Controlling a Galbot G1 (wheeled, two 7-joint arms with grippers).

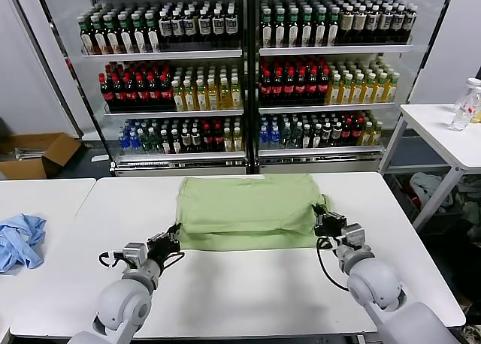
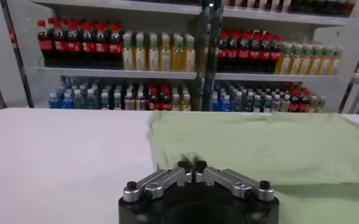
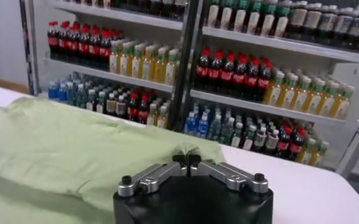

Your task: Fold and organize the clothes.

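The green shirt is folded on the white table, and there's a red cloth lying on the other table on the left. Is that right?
Not quite. The cloth on the left table is blue, not red; the head view shows it crumpled near that table's edge. The rest is right: the green shirt lies folded on the white table.

White tables (image 1: 225,284) before glass-fronted shelves (image 1: 248,81) of bottled drinks, perhaps a cardboard box (image 1: 34,155) aside.
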